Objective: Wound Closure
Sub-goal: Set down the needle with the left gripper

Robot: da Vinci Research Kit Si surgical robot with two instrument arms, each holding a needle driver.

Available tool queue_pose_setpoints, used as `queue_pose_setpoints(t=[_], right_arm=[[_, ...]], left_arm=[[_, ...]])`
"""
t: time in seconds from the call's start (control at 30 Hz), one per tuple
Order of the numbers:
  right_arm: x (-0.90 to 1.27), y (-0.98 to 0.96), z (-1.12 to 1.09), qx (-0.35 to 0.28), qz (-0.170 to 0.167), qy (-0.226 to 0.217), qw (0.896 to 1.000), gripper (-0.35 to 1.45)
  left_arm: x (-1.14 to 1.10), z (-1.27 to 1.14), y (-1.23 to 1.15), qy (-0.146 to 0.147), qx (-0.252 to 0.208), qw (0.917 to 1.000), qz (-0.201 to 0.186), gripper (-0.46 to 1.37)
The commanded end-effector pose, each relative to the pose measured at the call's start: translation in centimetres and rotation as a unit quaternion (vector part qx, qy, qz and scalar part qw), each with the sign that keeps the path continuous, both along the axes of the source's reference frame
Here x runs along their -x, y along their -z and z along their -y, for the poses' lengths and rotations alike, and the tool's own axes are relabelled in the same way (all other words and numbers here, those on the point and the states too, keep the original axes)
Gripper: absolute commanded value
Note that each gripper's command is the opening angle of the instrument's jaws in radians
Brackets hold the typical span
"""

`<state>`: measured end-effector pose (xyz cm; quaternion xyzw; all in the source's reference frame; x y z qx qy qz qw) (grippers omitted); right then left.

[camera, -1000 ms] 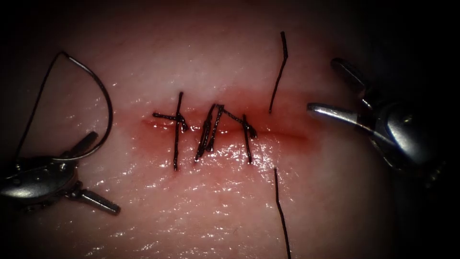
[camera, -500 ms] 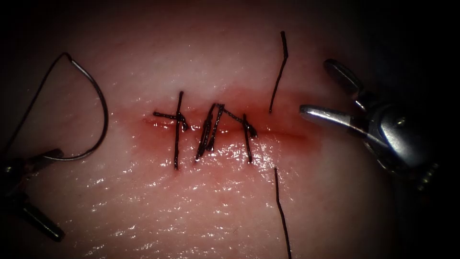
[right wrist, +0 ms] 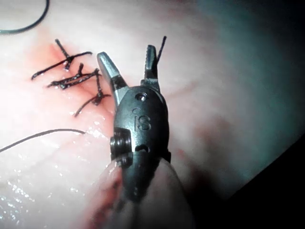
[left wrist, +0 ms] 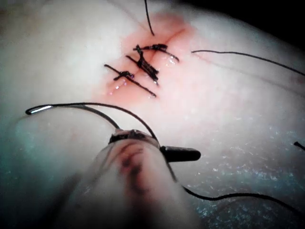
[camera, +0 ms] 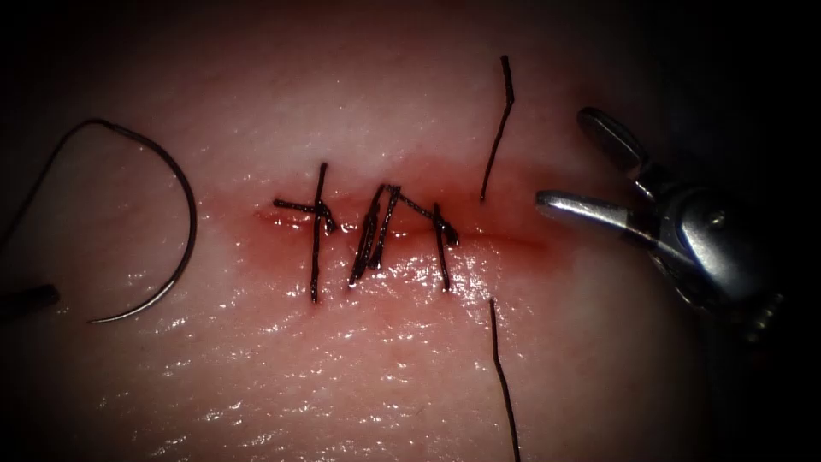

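In the endoscope view, one curved needle (camera: 190, 224) lies free on the tissue (camera: 410, 368), well to the left of the cut (camera: 505, 239). No part of it is in the tissue, and one thread (camera: 47, 167) trails off from its blunt end toward the left edge. The left tool (camera: 30, 299) shows as a dark tip at the left edge, near the needle's point but apart from it. Three stitches (camera: 376, 231) cross the cut, the middle one a doubled strand, with red fluid (camera: 274, 244) around them. Two loose thread ends (camera: 498, 128) stand near the right end of the cut, one above it and one below. The right tool (camera: 564, 158) hovers right of the cut, its two jaws spread wide and grasping nothing. In the left wrist view, the left tool (left wrist: 155, 143) has its jaws splayed apart and empty. The needle (left wrist: 86, 106) arcs just past them and its thread (left wrist: 228, 195) runs on across the tissue (left wrist: 228, 119), with the three stitches (left wrist: 140, 64) beyond. In the right wrist view, the right tool (right wrist: 126, 52) has both jaws parted and bare just beside the stitches (right wrist: 71, 76), and one thread (right wrist: 43, 135) lies on the tissue (right wrist: 200, 86).
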<state>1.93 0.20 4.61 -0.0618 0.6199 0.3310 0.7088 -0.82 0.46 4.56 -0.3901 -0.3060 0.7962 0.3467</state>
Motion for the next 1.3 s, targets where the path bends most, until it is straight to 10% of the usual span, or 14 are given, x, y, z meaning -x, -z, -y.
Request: queue_pose_setpoints(t=[0.03,0.77,1.3], right_arm=[[0.00,0.00,0.00,0.000,0.000,0.001,1.000,1.00],[0.03,0.02,-0.01,-0.004,0.002,0.006,1.000,1.01],[0.04,0.03,0.01,-0.004,0.002,0.007,1.000,1.02]], left_arm=[[0.03,-0.02,0.00,0.006,0.009,0.9999,0.011,1.25],[1.45,-0.53,-0.07,0.081,0.104,0.9837,0.122,1.07],[0.98,-0.38,-0.33,0.046,0.086,0.9887,0.114,1.25]])
